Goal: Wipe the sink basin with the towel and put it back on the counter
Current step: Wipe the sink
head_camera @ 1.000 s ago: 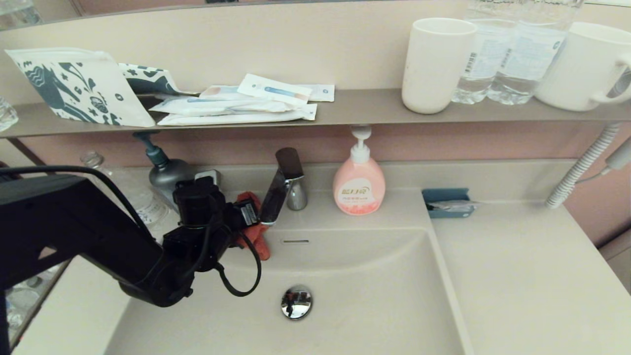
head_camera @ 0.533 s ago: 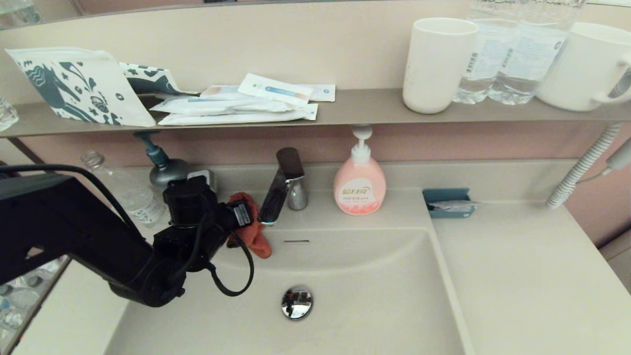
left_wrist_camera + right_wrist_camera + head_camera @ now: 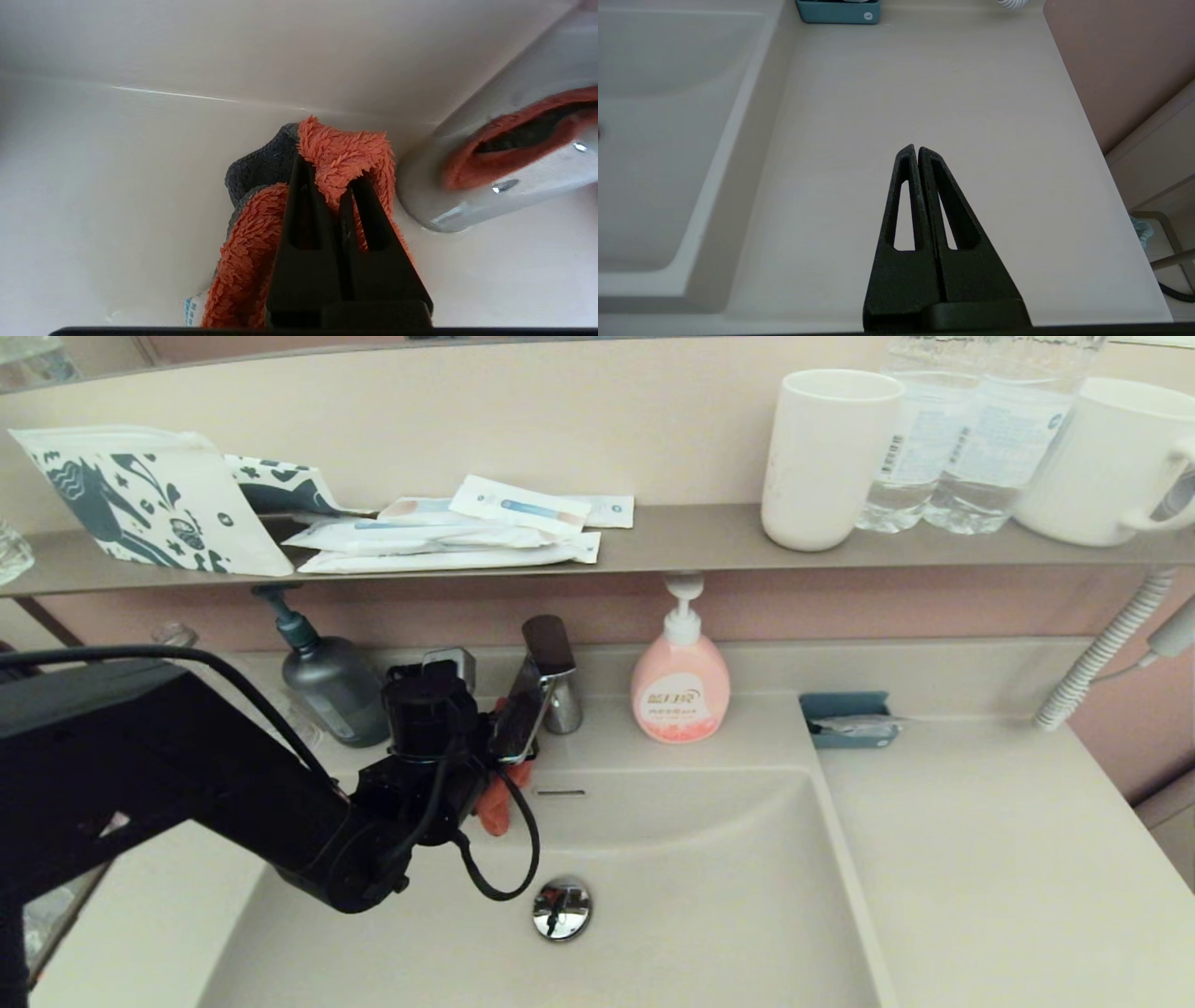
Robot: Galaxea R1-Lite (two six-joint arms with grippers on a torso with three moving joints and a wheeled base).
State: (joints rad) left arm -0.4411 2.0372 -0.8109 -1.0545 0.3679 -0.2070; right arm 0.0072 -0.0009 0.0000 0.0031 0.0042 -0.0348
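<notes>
My left gripper (image 3: pixel 329 175) is shut on the orange-red towel (image 3: pixel 345 149), which bunches round its fingers on the counter ledge behind the sink basin (image 3: pixel 709 896). In the head view the left gripper (image 3: pixel 487 747) sits just under the chrome tap (image 3: pixel 537 695), and a fold of the towel (image 3: pixel 495 810) hangs below it near the overflow slot (image 3: pixel 560 792). The drain plug (image 3: pixel 561 907) lies in front. My right gripper (image 3: pixel 917 150) is shut and empty, parked over the counter (image 3: pixel 924 84) to the right of the basin.
The tap spout (image 3: pixel 495 154) is right beside the towel. A grey pump bottle (image 3: pixel 329 686) and a pink soap bottle (image 3: pixel 681 686) stand behind the basin. A teal tray (image 3: pixel 848 719) sits at the counter's back. The shelf (image 3: pixel 691 537) above holds cups, bottles and packets.
The left gripper, still holding the towel, swung slightly left and then right along the counter ledge behind the basin, ending under the tap. The right arm has not moved.
</notes>
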